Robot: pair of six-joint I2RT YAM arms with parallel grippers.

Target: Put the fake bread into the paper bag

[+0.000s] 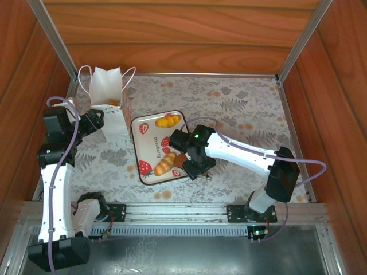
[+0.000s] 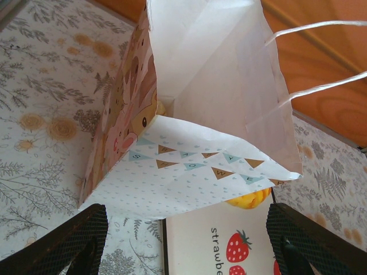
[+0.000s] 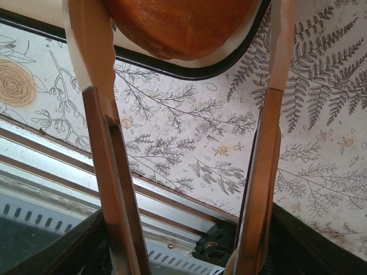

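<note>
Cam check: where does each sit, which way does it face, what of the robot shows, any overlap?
Top external: above and behind, looking down on the table; left arm and right arm show.
Left wrist: on the left arm, facing the paper bag close up, tray beyond; open jaws at bottom corners.
Right wrist: looks down between its open jaws at a brown bun on the tray corner.
Shared: top and left wrist both catch bag and tray.

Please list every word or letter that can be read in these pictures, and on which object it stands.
"strawbe": black print, cut off by the picture's edge, on the white rectangular strawberry-print tray.
Letters on the triangular flags printed on the white paper bag: some can be read, such as "S" and "E".
Print on the tray in the top view: "strawberry".
</note>
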